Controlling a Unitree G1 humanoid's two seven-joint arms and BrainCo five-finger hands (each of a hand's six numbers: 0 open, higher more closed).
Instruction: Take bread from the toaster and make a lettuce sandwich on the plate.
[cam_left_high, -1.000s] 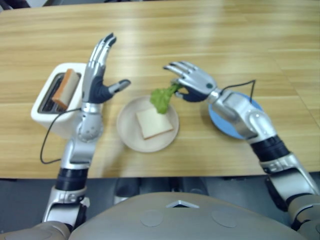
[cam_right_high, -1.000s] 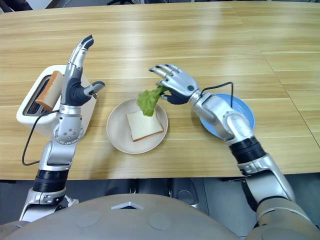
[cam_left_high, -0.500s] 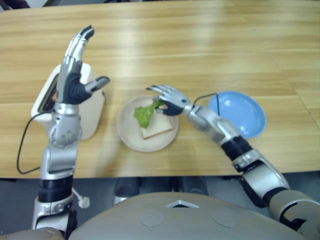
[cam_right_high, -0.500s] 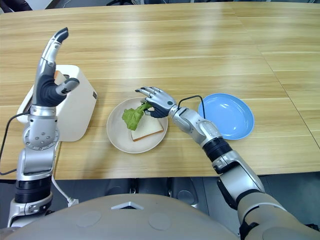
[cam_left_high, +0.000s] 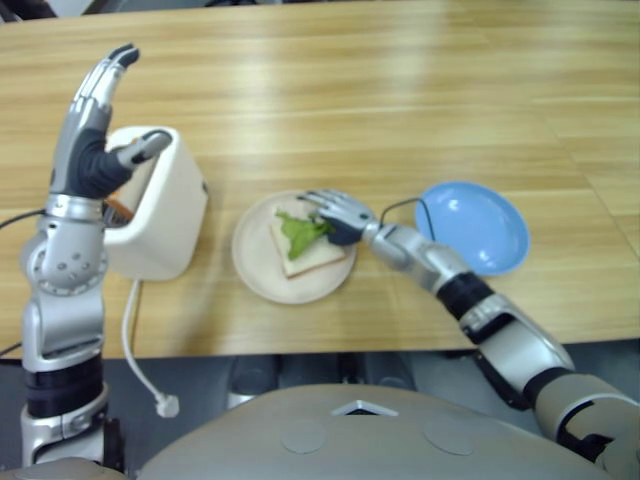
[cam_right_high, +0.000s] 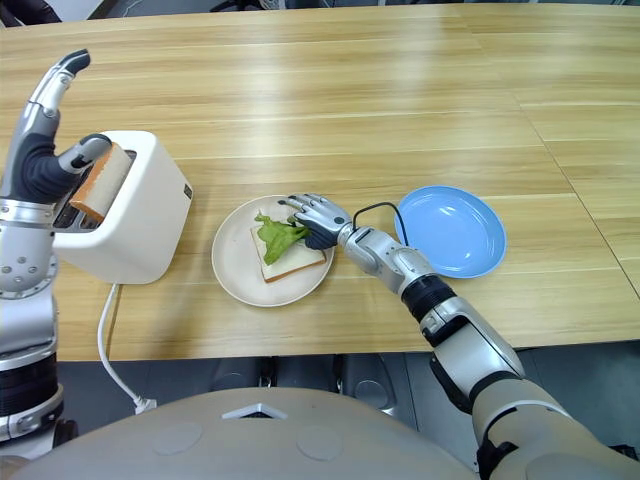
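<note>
A white toaster (cam_right_high: 135, 215) stands at the left with a browned bread slice (cam_right_high: 103, 180) sticking up from its slot. My left hand (cam_right_high: 42, 140) is raised just left of that slice, fingers stretched upward and holding nothing. On the beige plate (cam_right_high: 232, 280) lies a white bread slice (cam_right_high: 295, 262) with a green lettuce leaf (cam_right_high: 273, 234) resting on it. My right hand (cam_right_high: 318, 219) is low over the plate's right side, its fingers nearly spread at the leaf's right end.
An empty blue plate (cam_right_high: 455, 232) sits right of the beige plate, beside my right forearm. The toaster's white cord (cam_right_high: 105, 340) hangs over the table's front edge. Bare wooden table stretches behind everything.
My right hand has lowered the lettuce from above the plate onto the bread slice. My left hand has swung left, from the toaster's right side to its left.
</note>
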